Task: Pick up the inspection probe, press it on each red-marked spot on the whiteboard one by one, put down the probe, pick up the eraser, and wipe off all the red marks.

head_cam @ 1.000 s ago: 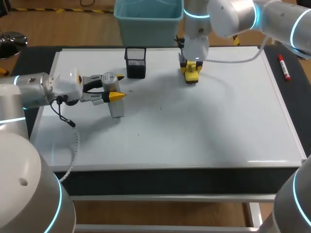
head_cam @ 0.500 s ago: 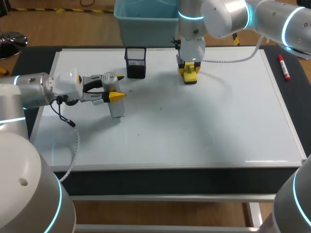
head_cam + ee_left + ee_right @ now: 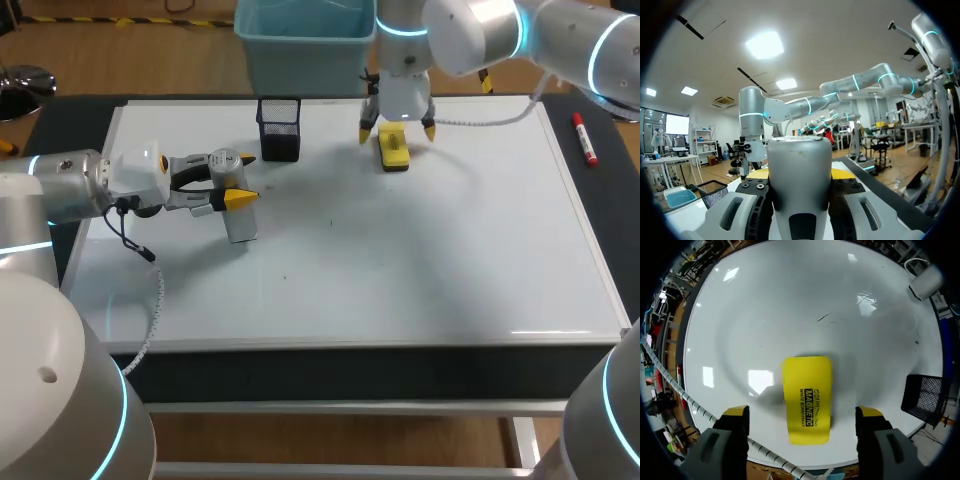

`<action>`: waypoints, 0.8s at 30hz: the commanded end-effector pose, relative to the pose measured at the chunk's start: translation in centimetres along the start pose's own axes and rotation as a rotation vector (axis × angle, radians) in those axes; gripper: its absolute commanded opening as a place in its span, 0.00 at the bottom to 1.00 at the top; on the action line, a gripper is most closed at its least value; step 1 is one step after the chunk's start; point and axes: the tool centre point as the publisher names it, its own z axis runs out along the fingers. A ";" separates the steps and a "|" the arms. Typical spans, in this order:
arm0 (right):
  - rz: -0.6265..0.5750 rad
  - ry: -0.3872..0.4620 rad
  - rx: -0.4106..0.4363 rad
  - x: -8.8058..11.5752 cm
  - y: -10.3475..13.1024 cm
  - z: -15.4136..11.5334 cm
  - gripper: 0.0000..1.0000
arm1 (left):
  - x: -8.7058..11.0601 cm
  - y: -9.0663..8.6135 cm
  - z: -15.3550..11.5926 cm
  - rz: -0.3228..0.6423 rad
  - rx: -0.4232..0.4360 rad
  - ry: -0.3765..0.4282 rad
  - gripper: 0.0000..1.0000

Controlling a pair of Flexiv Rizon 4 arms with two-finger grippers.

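Note:
The grey cylindrical inspection probe (image 3: pixel 241 226) stands upright in my left gripper (image 3: pixel 236 185), which is shut on it a little above the left part of the whiteboard (image 3: pixel 400 260). The left wrist view shows the probe (image 3: pixel 799 185) filling the gap between the fingers. The yellow eraser (image 3: pixel 393 148) lies flat on the board near its far edge. My right gripper (image 3: pixel 397 132) hangs open just above it, one yellow tip on either side and clear of it. From the right wrist, the eraser (image 3: pixel 807 399) lies between the spread fingers (image 3: pixel 735 417). No red marks show on the board, only a few small dark specks.
A black mesh pen cup (image 3: pixel 279 128) stands at the far edge of the board, between the two grippers. A teal bin (image 3: pixel 300 45) sits behind the board. A red marker (image 3: pixel 584 138) lies on the dark table to the right of the board.
My right gripper has opened and let go of the yellow eraser, which now lies on the board under it. The left arm and the probe have stayed still.

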 end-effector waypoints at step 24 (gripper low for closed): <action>0.542 -0.372 -0.192 6.6 -0.7 -10.4 1.00 | 0.1 -0.1 0.0 0.002 0.000 -0.003 0.00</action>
